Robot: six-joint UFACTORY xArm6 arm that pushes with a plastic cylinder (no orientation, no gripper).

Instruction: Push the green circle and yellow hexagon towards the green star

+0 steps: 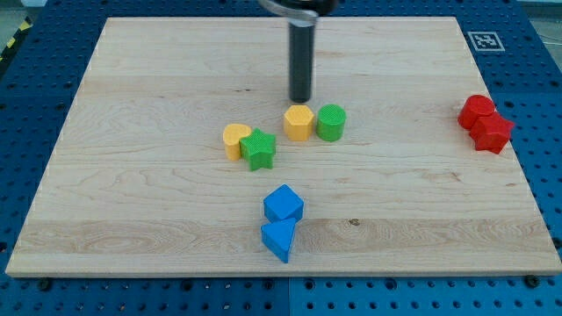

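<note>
A single camera view is given; no second view is offered, so no part is shared. The scene is looked down on from above and in front, at a slant. The whole wooden board [132, 219] is taken in, narrowing towards the view's top, with blue perforated table [536, 88] seen round its edges. The rod is cut off by the view's top edge, though its tip [301, 99] is kept in frame
</note>
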